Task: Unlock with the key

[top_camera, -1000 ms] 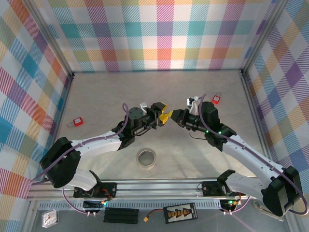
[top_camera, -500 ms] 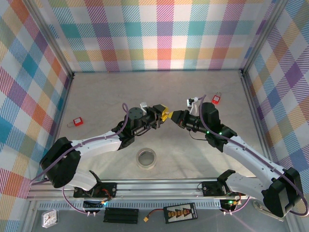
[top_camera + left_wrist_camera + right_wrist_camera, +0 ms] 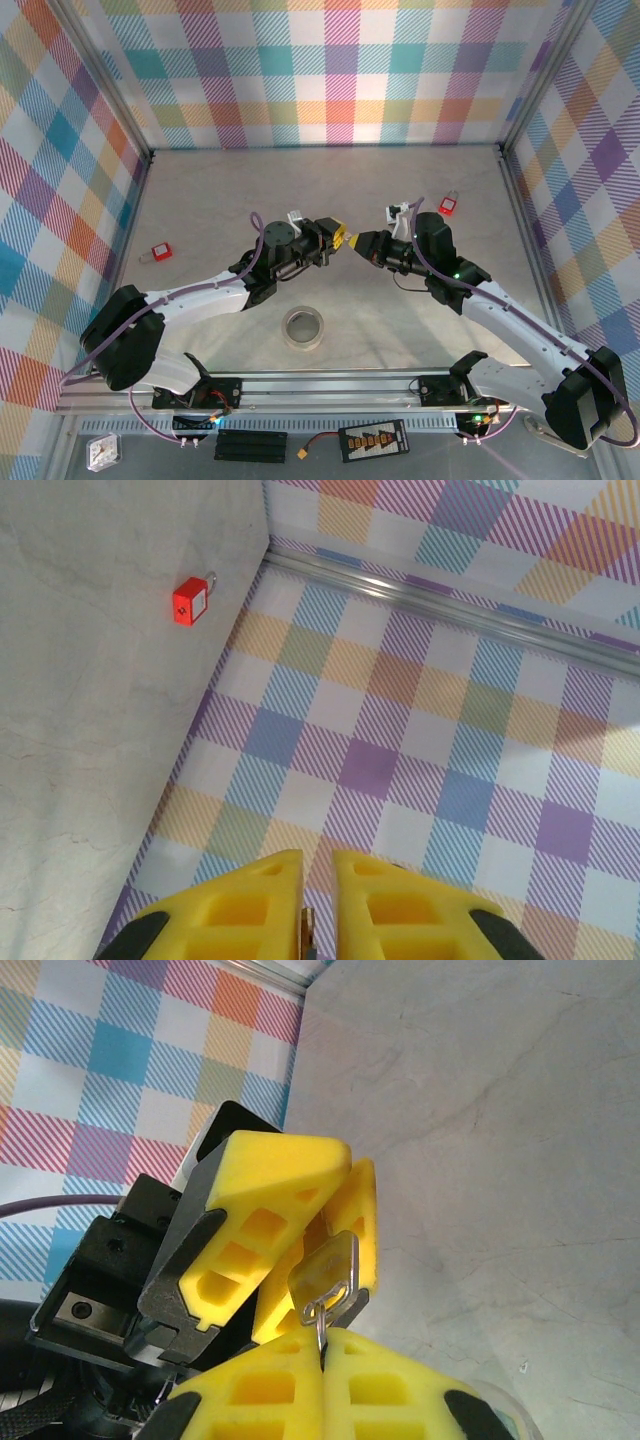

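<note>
Yellow foam fingers (image 3: pixel 262 1228) of the left gripper (image 3: pixel 337 237) are now drawn in to a narrow slit. A second ago they stood clearly spread and reached the right gripper's tip. Since then the left gripper has drawn back slightly, and a small gap now lies between the two tips above mid-table, where before they met. The right arm has shifted slightly leftward.

Left gripper: the right wrist view shows its fingers closed on the blade of the key (image 3: pixel 325 1265). The left wrist view shows a thin edge in the slit between them.

Right gripper: fully closed, fingers pressed flat together. It pinches the wire ring that passes through the key's head, with the ring emerging from the seam between the pads.

Key: held off the table (image 3: pixel 220 200) between the two grippers and gripped at both ends.

Red padlock (image 3: pixel 449 206): lying on the table near the right wall, beyond the right arm and well apart from the key. Position unchanged.

Second red padlock (image 3: pixel 158 252): lying near the left wall, well apart from both grippers. Position unchanged.

Tape roll (image 3: pixel 304 327): lying flat on the table between the two arms, nearer the bases. Position unchanged, with bare table showing through its centre.
</note>
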### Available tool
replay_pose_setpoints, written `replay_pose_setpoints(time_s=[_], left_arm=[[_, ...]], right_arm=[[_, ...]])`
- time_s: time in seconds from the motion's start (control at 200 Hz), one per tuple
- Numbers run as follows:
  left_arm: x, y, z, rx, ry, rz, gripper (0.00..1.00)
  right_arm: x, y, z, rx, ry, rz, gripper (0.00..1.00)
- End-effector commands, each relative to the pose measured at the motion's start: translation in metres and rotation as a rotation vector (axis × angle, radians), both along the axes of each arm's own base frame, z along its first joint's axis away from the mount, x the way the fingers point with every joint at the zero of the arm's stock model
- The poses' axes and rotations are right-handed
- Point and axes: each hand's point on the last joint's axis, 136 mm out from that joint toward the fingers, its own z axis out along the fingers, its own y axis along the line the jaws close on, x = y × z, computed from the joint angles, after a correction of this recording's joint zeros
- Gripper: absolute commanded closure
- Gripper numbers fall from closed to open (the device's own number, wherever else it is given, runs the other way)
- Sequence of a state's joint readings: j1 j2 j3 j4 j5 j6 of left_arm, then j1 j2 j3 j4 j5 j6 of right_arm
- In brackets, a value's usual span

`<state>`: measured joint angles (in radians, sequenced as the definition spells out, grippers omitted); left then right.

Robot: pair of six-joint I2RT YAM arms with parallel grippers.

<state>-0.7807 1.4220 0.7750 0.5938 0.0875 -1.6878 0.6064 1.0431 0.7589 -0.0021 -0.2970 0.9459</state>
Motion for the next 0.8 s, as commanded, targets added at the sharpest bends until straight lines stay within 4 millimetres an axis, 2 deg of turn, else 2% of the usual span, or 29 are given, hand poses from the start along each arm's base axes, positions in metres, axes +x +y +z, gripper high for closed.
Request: replay_pose_setpoints(time_s=[0.0,0.295,0.41,0.45,0.54,0.61,0.67,0.795], left_arm=[[-0.002,0.006,0.002,0.006,-0.01,0.003,0.88],[-0.004,0.017,0.003,0.073,-0.035,0.013,1.0],[-0.005,0.026,0.016,0.161,-0.136,0.029,1.0],[-0.004,0.03,0.027,0.196,-0.206,0.043,1.0],[-0.002,0.039,0.047,0.233,-0.357,0.085,1.0],[-0.003,0.042,0.062,0.221,-0.459,0.108,1.0],[-0.006,0.041,0.073,0.206,-0.541,0.123,1.0],[-0.011,0.037,0.091,0.153,-0.659,0.144,1.0]], right_arm=[[-0.004,0.002,0.022,0.011,-0.066,0.03,1.0],[-0.003,0.0,0.026,-0.014,-0.087,0.033,1.0],[-0.005,0.002,0.035,0.036,-0.08,0.046,1.0],[-0.007,0.005,0.046,0.091,-0.094,0.069,0.9],[-0.014,0.01,0.075,0.18,-0.14,0.111,0.55],[-0.017,0.008,0.087,0.213,-0.149,0.111,0.38],[-0.018,0.008,0.093,0.256,-0.142,0.114,0.32],[-0.016,0.019,0.094,0.372,-0.102,0.163,0.31]])
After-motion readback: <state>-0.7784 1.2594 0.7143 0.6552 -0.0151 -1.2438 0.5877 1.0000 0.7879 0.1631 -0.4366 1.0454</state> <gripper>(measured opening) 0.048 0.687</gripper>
